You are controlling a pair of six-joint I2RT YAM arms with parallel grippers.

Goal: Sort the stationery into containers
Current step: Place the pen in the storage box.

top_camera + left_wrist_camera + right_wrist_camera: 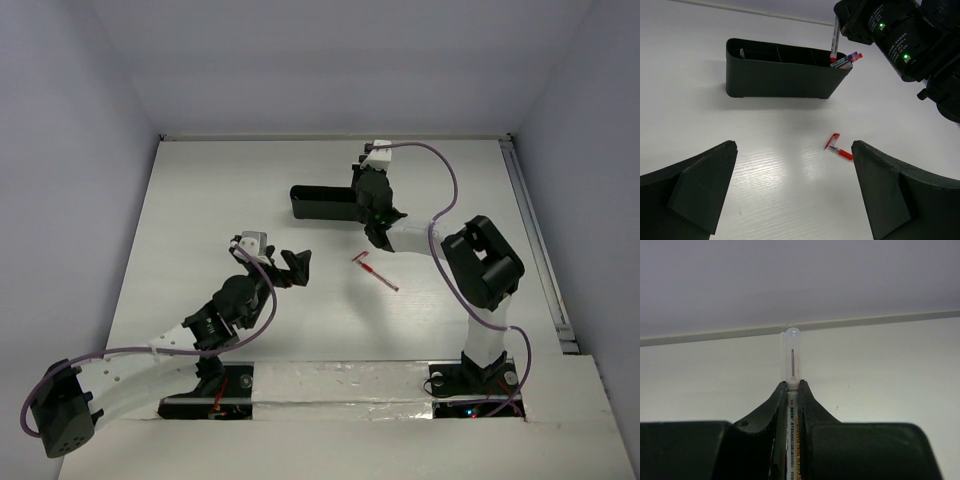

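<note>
Right gripper [791,390]: clamped on held pen [791,352], upright over tray's [780,75] right end.
Left gripper [794,150]: spread wide, empty.
Loose pen [839,151]: on table [200,220], near side of tray.
Handling: light, stiff, slick; judged best pinched mid-barrel.

Both arms [480,265] have black joints and white links above black bases [470,382], with a purple cable [452,190] looping along each. White camera blocks [378,153] cap the wrists. The left gripper [794,150] has broad matte-black wedge fingers [695,185]; the right gripper [791,390], tapered black ones. Two green lights [881,26] and white lettering [900,41] mark the right arm's round housing [922,27].
</note>
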